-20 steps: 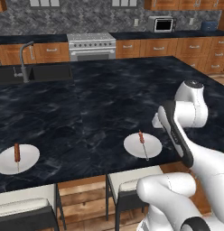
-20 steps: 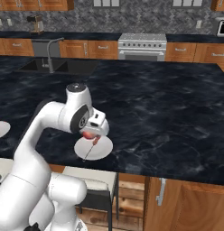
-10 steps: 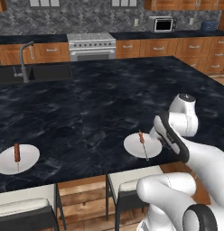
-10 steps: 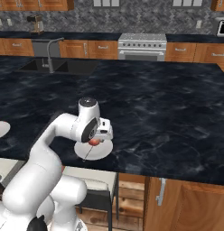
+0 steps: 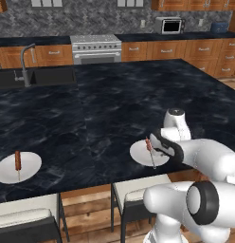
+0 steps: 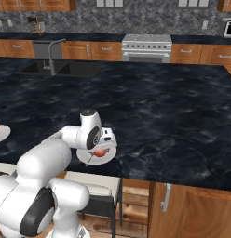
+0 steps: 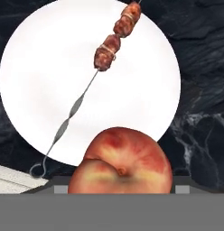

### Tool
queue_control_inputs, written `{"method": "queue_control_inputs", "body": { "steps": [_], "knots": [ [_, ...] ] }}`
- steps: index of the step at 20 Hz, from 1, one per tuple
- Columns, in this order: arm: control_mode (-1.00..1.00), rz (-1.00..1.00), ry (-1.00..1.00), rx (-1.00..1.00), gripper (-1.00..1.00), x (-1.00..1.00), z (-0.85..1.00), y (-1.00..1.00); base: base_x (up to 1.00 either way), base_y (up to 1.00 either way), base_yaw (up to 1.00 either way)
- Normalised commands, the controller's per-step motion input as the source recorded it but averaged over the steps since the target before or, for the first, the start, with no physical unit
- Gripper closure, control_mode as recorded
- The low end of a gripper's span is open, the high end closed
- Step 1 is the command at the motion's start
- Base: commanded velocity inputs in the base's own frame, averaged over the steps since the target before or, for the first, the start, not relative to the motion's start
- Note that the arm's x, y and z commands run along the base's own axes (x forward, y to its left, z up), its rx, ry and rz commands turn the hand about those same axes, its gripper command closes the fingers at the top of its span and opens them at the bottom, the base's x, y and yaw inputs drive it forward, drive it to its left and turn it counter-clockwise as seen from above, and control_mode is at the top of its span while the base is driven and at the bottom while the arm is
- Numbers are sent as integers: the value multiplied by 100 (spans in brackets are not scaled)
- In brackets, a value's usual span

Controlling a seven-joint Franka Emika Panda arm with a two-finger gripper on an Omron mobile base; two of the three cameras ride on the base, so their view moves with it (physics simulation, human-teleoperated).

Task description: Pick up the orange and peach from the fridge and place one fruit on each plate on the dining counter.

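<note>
The peach (image 7: pixel 120 163), reddish-salmon, sits between the fingers of my gripper (image 6: pixel 101 149), which is shut on it. It hangs just over the near rim of a white plate (image 7: pixel 46 90) on the black dining counter (image 5: pixel 114 104). On that plate lies a meat skewer (image 7: pixel 112 43). From the right base view the peach (image 6: pixel 99 153) shows under the hand, above the plate (image 6: pixel 108 158). The left base view has my hand at the plate's (image 5: pixel 138 153) right edge. A second plate (image 5: pixel 29 167) with a skewer lies far left. The orange and the fridge are out of view.
Two pale stools (image 5: pixel 133 193) (image 5: pixel 24 216) stand under the counter's front edge, right below the plates. A sink with faucet (image 5: pixel 28 71) is set into the far left counter. A stove (image 5: pixel 95 47) and wooden cabinets line the back wall.
My arm has folded down and drawn the hand lower, so the peach has come slightly lower over the near plate. The plates and skewers have stayed put.
</note>
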Motion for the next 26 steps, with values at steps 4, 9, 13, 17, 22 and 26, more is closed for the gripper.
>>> {"method": "queue_control_inputs", "body": {
  "steps": [4,9,13,17,22,26],
  "knots": [
    [-100,3,4,0,100,24,-1,0,0,0,0],
    [-100,2,7,1,100,36,0,0,0,0,0],
    [-100,0,0,0,100,10,-4,4,0,0,0],
    [-100,1,0,0,100,1,-15,0,0,0,0],
    [-100,1,0,1,100,0,-30,1,0,0,0],
    [-100,4,0,1,100,0,-25,9,0,0,0]
  ]
}}
